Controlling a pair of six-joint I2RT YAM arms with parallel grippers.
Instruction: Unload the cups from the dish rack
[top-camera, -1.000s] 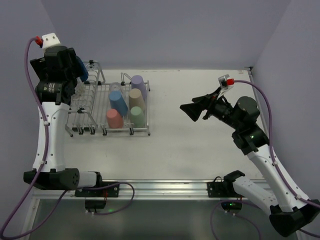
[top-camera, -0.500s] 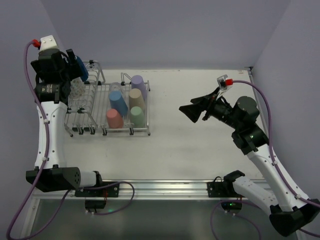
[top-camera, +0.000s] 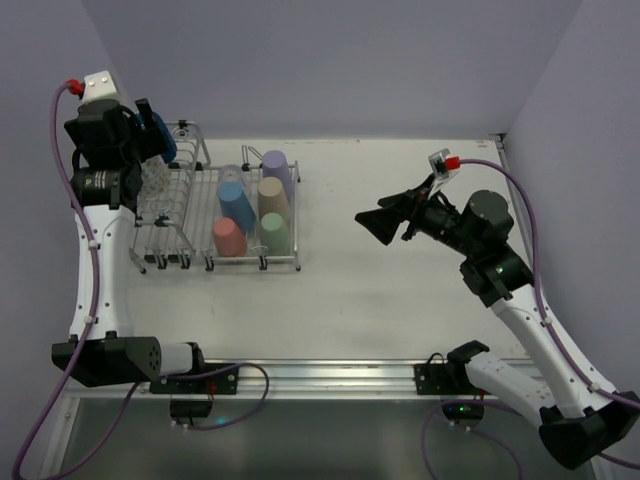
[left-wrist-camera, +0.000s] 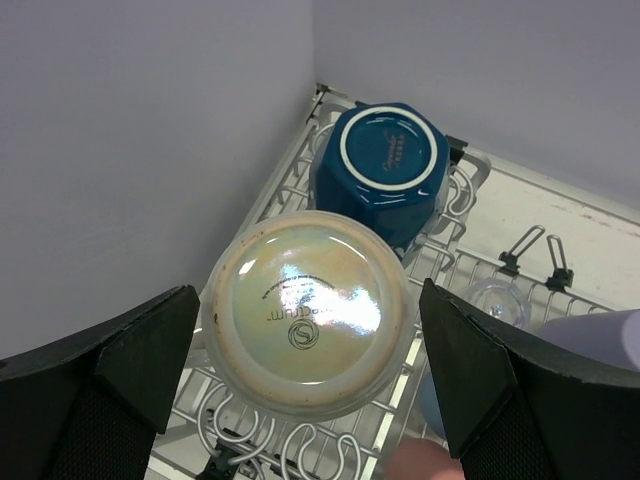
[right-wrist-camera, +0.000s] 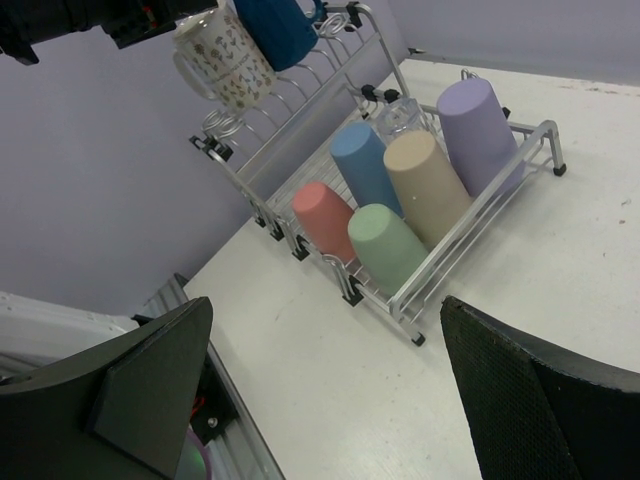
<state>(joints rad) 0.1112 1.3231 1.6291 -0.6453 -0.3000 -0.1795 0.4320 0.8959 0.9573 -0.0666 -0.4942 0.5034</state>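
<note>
- While the left gripper (left-wrist-camera: 310, 380) hangs wide open and empty, the upturned white speckled ceramic mug (left-wrist-camera: 308, 312) sits below, between its fingers, untouched.
- Advised: descend straight, close evenly on the wall, and lift clear of the silver wire dish rack (top-camera: 230, 263).
- Obstruction: dark blue faceted mug (left-wrist-camera: 388, 165), just beyond.
- Pastel plastic tumblers (top-camera: 272, 195): off to one side.
- Right gripper (top-camera: 375, 226): open, empty, well apart.

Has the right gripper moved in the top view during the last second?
Yes, slightly. The right gripper has shifted a little to the left, closer to the dish rack, which has stayed in place.
</note>
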